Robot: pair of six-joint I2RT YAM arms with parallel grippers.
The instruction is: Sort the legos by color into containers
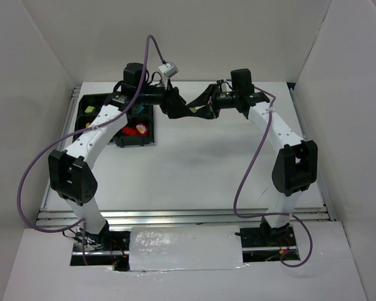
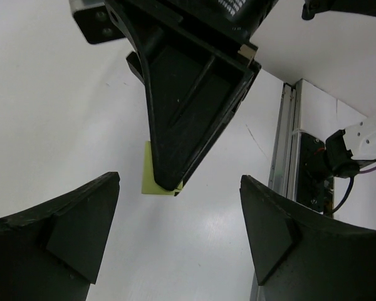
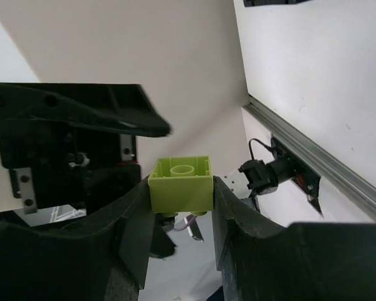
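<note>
Right gripper (image 3: 180,202) is clamped on a lime-green brick (image 3: 180,183), one finger on each side face. The brick's round hollow stud faces the wrist cam. The brick is off the table (image 1: 194,163), held in the air over the far middle of the workspace.

Left gripper (image 2: 178,188) is spread wide with nothing pinched. Its pads (image 2: 69,232) sit well apart. The tip of my right gripper pokes in between them from above. In the left wrist view the brick shows only as a lime sliver behind that tip. Neither left pad is touching it.

From the top cam both grippers meet nose to nose, left arm reaching in from the left and right arm from the right.

The black tray (image 1: 88,99) sits at the far left of the table, partly under my left forearm. A red brick (image 1: 131,130) lies in its near-right compartment. The rest of the tray contents are mostly hidden by the arm, so I can't tell what is in which compartment
</note>
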